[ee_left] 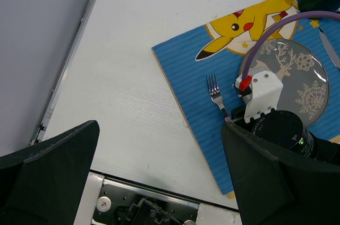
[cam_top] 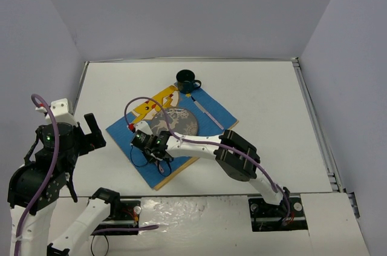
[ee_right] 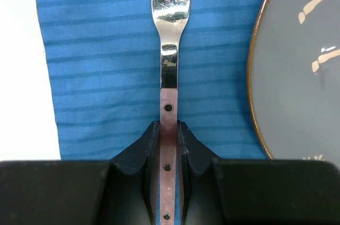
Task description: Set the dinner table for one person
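Two arms: both in view, bases bolted at the near edge of the dinner table [cam_top: 266, 105].
Dinner table: white, matte, flat; spread under everything else in view; grey walls along its left, far and right edges.
Left gripper [cam_top: 94, 133]: jaws spread wide, nothing between them; raised over the left side of the table, toward the near-left corner, left of the placemat.
Placemat [cam_top: 124, 130]: blue striped cloth, yellow cartoon figure printed on its far-left part; flat on the middle of the table, turned at an angle, one corner toward the near edge and the opposite one toward the far edge.
Fork [ee_right: 170, 17]: flat on the placemat, lying along the cloth's left edge, between that edge and the plate; tines pointing away from the right gripper; steel neck, pinkish riveted handle.
Right gripper [ee_right: 168, 129]: narrow, clamped on the fork handle, one dark finger on each side of it; low over the near-left part of the placemat.
Plate [cam_top: 179, 121]: round, grey, pale snowflake and reindeer pattern, brown rim; at the middle of the placemat, just beside the fork, a strip of blue cloth between the two.
Mug [cam_top: 186, 80]: dark teal, upright, handle to the right; at the far corner of the placemat; on the cloth or just off it, cannot tell.
Knife [cam_top: 205, 112]: flat on the placemat, right of the plate, along the cloth's right edge, apart from the rim.
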